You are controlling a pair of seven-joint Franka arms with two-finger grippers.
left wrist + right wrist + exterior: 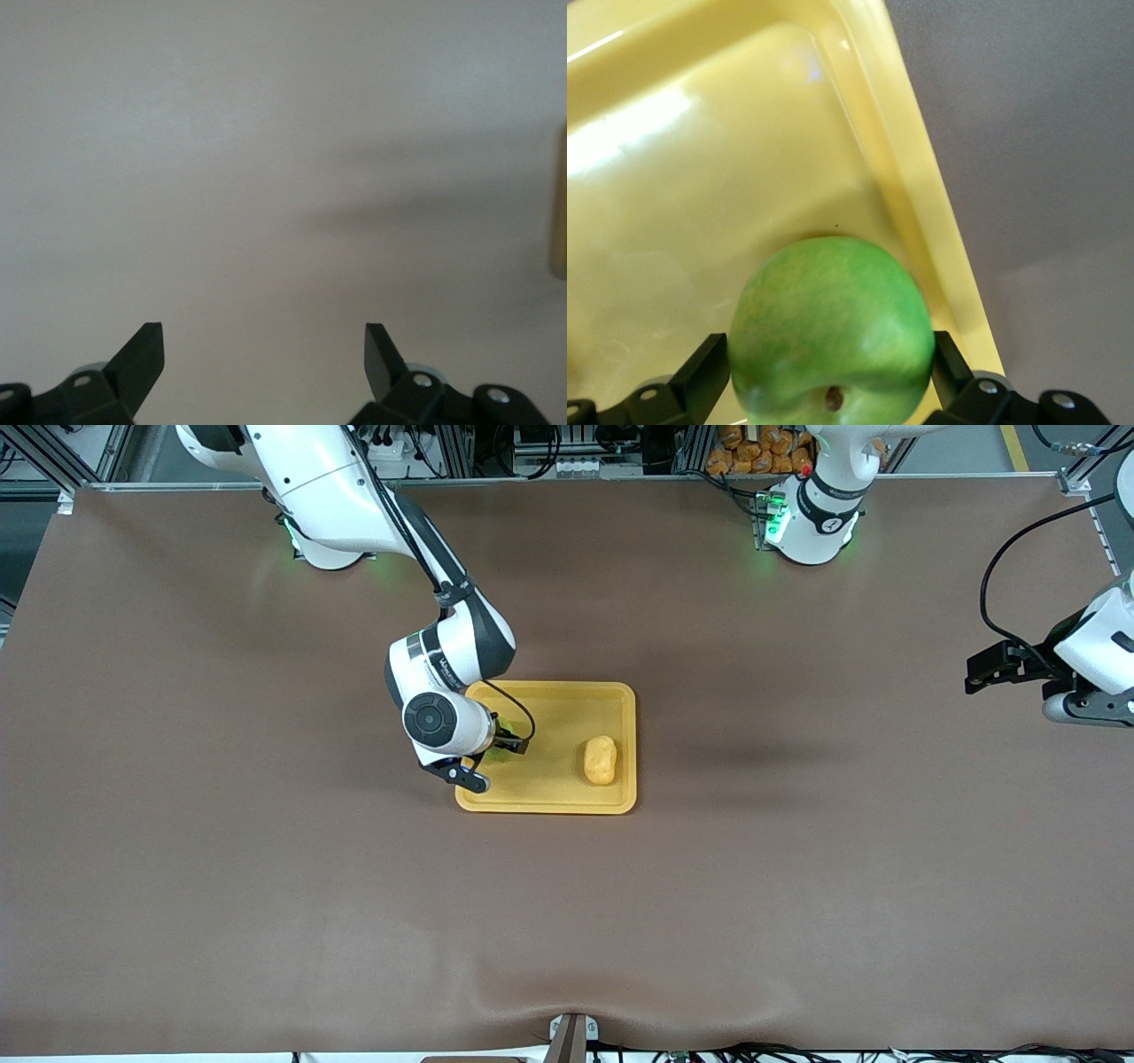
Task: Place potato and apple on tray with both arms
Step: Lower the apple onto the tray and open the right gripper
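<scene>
The yellow-orange tray (558, 708) lies mid-table. The potato (600, 761) lies on it, at the end toward the left arm. My right gripper (503, 744) is low over the tray's other end. In the right wrist view the tray (673, 177) fills the left and middle of the frame and the green apple (833, 345) sits on its floor near the rim. The right gripper (831, 372) stands open with a finger on each side of the apple. In the front view the apple (508, 747) is mostly hidden by the hand. My left gripper (974, 676) waits open and empty over bare table at the left arm's end, its fingertips (146, 350) wide apart.
The brown table mat (797, 886) surrounds the tray. Bags of orange items (753, 452) sit off the table by the left arm's base. A sliver of yellow (561, 204) shows at the edge of the left wrist view.
</scene>
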